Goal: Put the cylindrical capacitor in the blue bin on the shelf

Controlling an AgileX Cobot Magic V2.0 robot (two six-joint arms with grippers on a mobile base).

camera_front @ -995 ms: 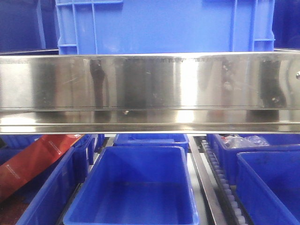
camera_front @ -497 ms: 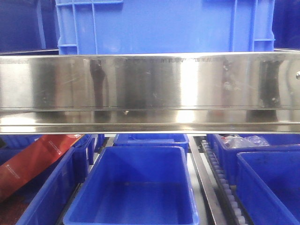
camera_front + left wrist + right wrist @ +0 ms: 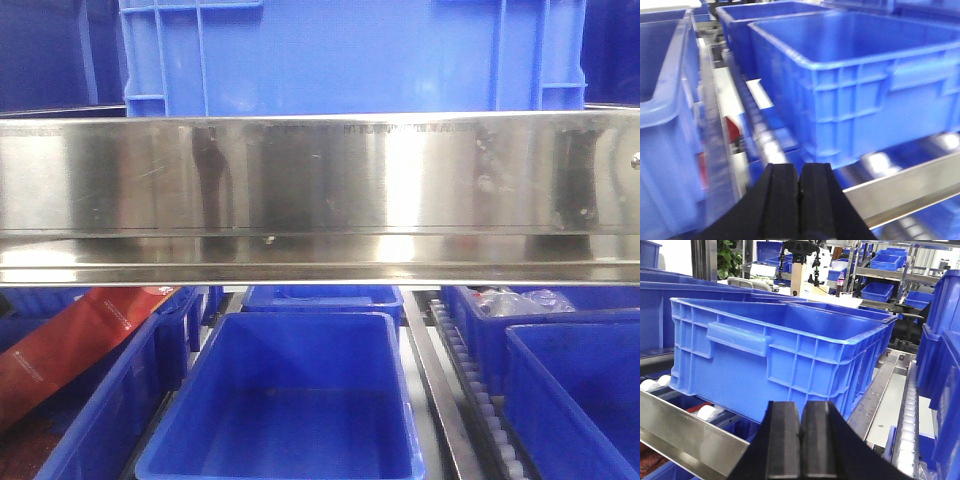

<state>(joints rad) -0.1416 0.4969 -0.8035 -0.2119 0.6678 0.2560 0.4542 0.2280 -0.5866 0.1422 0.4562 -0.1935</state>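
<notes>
Your front view is split by the shelf rail (image 3: 320,190), which hides the base of the top bin (image 3: 350,55). The middle bin (image 3: 285,400) is cut off by the bottom edge. The red pack (image 3: 70,345) runs off the left edge, its print too small to read. Your left wrist view is blurred: the rollers (image 3: 765,142) smear, and a red patch (image 3: 732,127) beside them can't be identified.
</notes>
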